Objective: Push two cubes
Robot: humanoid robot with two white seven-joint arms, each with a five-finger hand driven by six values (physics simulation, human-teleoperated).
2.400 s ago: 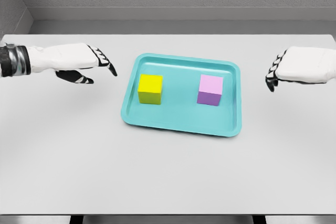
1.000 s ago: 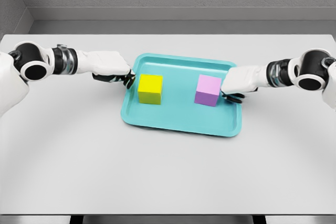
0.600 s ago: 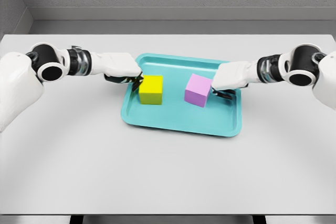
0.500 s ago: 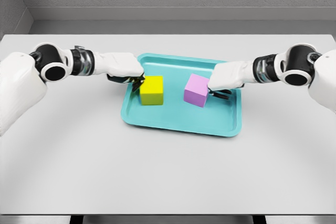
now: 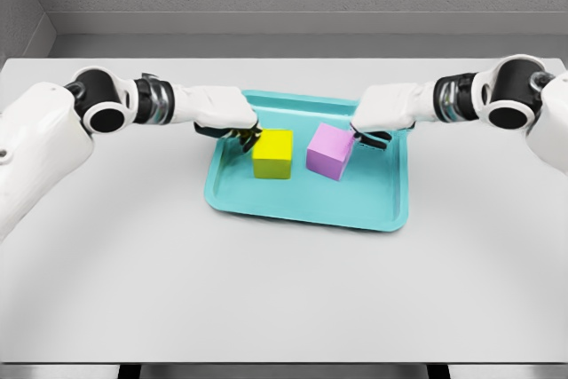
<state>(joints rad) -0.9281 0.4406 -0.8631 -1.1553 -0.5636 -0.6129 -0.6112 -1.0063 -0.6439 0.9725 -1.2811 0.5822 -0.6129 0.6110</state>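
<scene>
A yellow cube and a purple cube sit close together, a narrow gap between them, near the middle of a teal tray on the white table I am working over. My left hand presses its curled dark fingertips against the yellow cube's left face, grasping nothing. My right hand does likewise at the purple cube's upper right corner, its fingers curled and empty. The purple cube sits turned slightly out of square with the tray. Both arms reach in over the tray's short sides.
</scene>
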